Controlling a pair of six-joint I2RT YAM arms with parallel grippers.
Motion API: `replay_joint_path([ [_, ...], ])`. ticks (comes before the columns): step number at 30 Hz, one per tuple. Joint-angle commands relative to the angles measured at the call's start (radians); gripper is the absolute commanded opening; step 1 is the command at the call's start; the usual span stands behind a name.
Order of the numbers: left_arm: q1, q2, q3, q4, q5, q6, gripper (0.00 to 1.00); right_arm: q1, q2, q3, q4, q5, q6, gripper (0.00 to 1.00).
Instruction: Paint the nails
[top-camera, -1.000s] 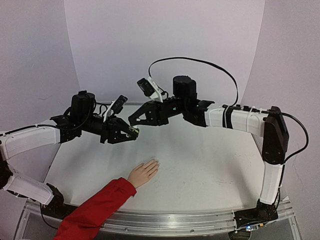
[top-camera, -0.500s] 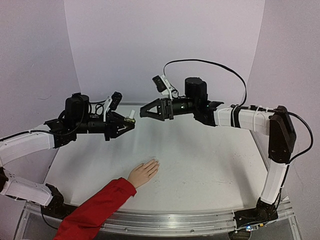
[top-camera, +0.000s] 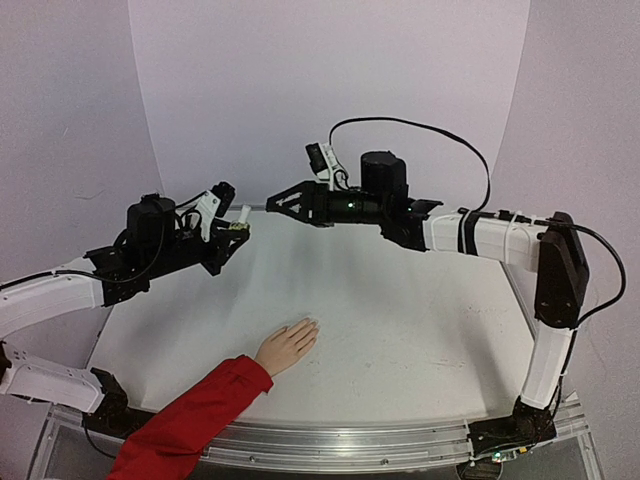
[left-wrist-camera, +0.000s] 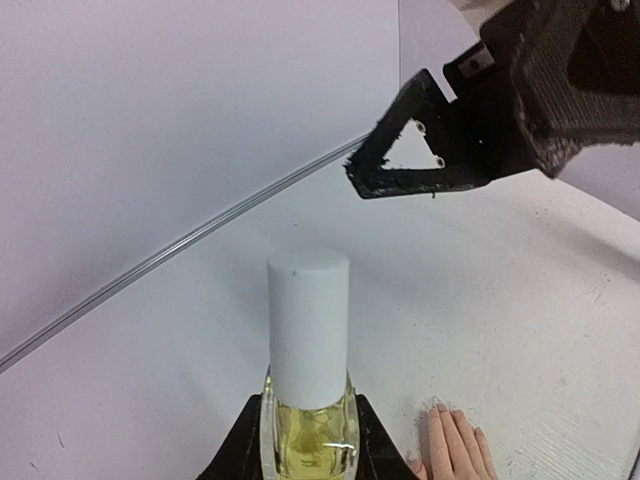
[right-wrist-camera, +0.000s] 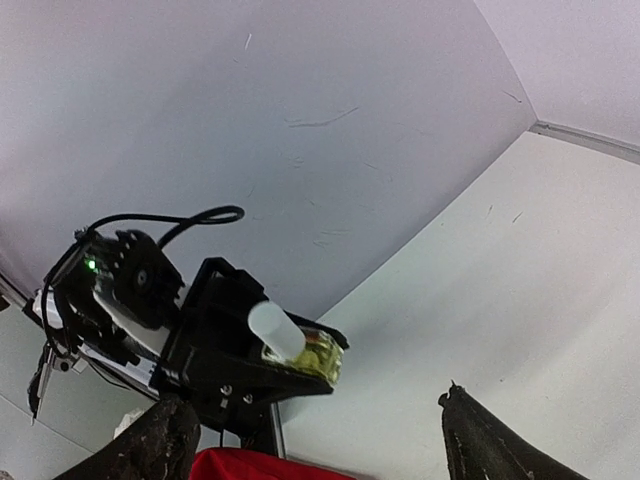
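Observation:
My left gripper (top-camera: 234, 231) is shut on a small yellow-green bottle (left-wrist-camera: 306, 440) and holds it in the air with its white cap (left-wrist-camera: 308, 328) pointing up. My right gripper (top-camera: 272, 204) hangs open just right of the cap, apart from it. In the right wrist view the bottle (right-wrist-camera: 322, 356) lies ahead between its spread fingertips (right-wrist-camera: 478, 442). A peach-coloured hand (top-camera: 288, 345) in a red sleeve (top-camera: 190, 420) lies flat on the table below. Its pale nails (left-wrist-camera: 441, 411) show at the fingertips.
The white table (top-camera: 420, 320) is closed in by a curved white backdrop (top-camera: 330, 80). The right arm's black cable (top-camera: 420, 128) loops above it. A metal rail (top-camera: 350, 440) runs along the near edge.
The right gripper has opened and risen, staying level with the cap. The left gripper has lifted the bottle up and back to the left. The hand has not moved.

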Motion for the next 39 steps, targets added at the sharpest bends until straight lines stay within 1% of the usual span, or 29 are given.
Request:
replay_joint_path([
  [1, -0.035, 0.020, 0.033, 0.045, -0.082, 0.059, 0.00, 0.038, 0.046, 0.109, 0.037, 0.096, 0.053, 0.86],
  [3, -0.045, 0.034, 0.042, 0.045, -0.083, 0.066, 0.00, 0.062, 0.073, 0.147, 0.024, 0.121, 0.052, 0.85],
  [6, -0.061, 0.051, 0.057, 0.044, -0.090, 0.072, 0.00, 0.086, 0.100, 0.188, 0.004, 0.151, 0.048, 0.80],
  [9, -0.072, 0.061, 0.064, 0.047, -0.093, 0.066, 0.00, 0.102, 0.113, 0.205, -0.006, 0.172, 0.041, 0.71],
  [21, -0.094, 0.077, 0.096, 0.046, -0.096, 0.032, 0.00, 0.122, 0.130, 0.190, -0.010, 0.182, 0.036, 0.43],
  [24, -0.094, 0.074, 0.105, 0.045, -0.084, 0.027, 0.00, 0.122, 0.125, 0.180, -0.009, 0.179, 0.024, 0.33],
  [27, -0.094, 0.060, 0.102, 0.046, -0.064, 0.019, 0.00, 0.121, 0.110, 0.173, -0.008, 0.168, -0.004, 0.20],
  [29, -0.092, 0.052, 0.098, 0.045, 0.009, 0.021, 0.00, 0.116, 0.094, 0.163, -0.007, 0.148, -0.025, 0.13],
  [31, -0.091, 0.044, 0.096, 0.042, 0.092, 0.013, 0.00, 0.109, 0.082, 0.154, 0.000, 0.094, -0.063, 0.08],
  [33, -0.075, 0.033, 0.098, 0.032, 0.243, -0.010, 0.00, 0.094, 0.078, 0.158, 0.003, -0.033, -0.131, 0.06],
  [35, -0.049, 0.024, 0.113, 0.018, 0.414, -0.051, 0.00, 0.082, 0.064, 0.164, 0.002, -0.236, -0.211, 0.06],
  [36, -0.032, 0.019, 0.121, 0.015, 0.525, -0.077, 0.00, 0.082, 0.047, 0.163, 0.001, -0.357, -0.258, 0.06],
  [37, -0.013, 0.016, 0.133, 0.016, 0.665, -0.110, 0.00, 0.083, 0.019, 0.157, -0.002, -0.507, -0.299, 0.06],
  [38, 0.005, 0.024, 0.151, 0.016, 0.833, -0.146, 0.00, 0.087, -0.010, 0.144, -0.001, -0.638, -0.332, 0.05],
  [39, 0.013, 0.044, 0.177, 0.015, 1.017, -0.193, 0.00, 0.090, -0.041, 0.122, -0.002, -0.736, -0.358, 0.00],
])
